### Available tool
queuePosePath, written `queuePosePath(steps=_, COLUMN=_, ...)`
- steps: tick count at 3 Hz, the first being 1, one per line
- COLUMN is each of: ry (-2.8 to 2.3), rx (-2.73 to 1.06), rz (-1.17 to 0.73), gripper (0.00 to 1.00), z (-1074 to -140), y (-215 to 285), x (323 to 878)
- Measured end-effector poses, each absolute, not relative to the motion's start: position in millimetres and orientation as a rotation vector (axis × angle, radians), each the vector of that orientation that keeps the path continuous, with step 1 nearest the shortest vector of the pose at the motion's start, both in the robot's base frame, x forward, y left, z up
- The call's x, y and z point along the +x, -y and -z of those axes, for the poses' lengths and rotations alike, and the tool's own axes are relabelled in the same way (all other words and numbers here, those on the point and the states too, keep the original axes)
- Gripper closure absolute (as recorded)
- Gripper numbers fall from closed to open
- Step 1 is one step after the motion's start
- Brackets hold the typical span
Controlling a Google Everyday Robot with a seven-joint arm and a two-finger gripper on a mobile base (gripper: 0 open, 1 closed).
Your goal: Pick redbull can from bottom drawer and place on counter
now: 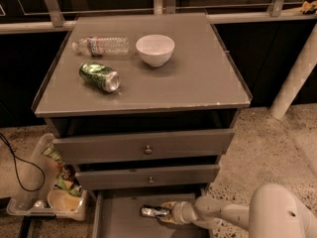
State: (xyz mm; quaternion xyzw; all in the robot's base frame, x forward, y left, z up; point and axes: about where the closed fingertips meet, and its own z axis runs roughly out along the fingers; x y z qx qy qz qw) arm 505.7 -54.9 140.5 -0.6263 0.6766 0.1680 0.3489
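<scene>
1. The hand [171, 213] is seen low in the open bottom drawer [119, 217], against the end of the redbull can [152, 211], which lies on its side on the drawer floor. Whether the can is gripped cannot be told.
2. Lifting and carrying are judged not yet done.
3. The worktop [198, 78] is occupied at left by a green can [100, 76], bowl [155, 49] and bottle [101, 45].

We read no lettering, number or sign anywhere. The clear bottle [101, 45] on the counter [198, 83] bore a label band, but its words were illegible to us. The green can [99, 76] showed pattern only, no brand. The redbull can [152, 211] in the bottom drawer [116, 221] gave no readable print. The gripper [167, 213] sat at that can's end, inside the drawer.
</scene>
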Motion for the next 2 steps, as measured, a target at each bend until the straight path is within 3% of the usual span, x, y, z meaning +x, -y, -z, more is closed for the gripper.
queuePosePath(steps=1, ry=-1.753, rx=-1.623, rz=-0.435, gripper=0.87, z=-140.5, y=54.9, x=505.7)
queuePosePath(steps=2, ry=-1.753, rx=-1.623, rz=-0.436, gripper=1.00, z=-140.5, y=54.9, x=505.7)
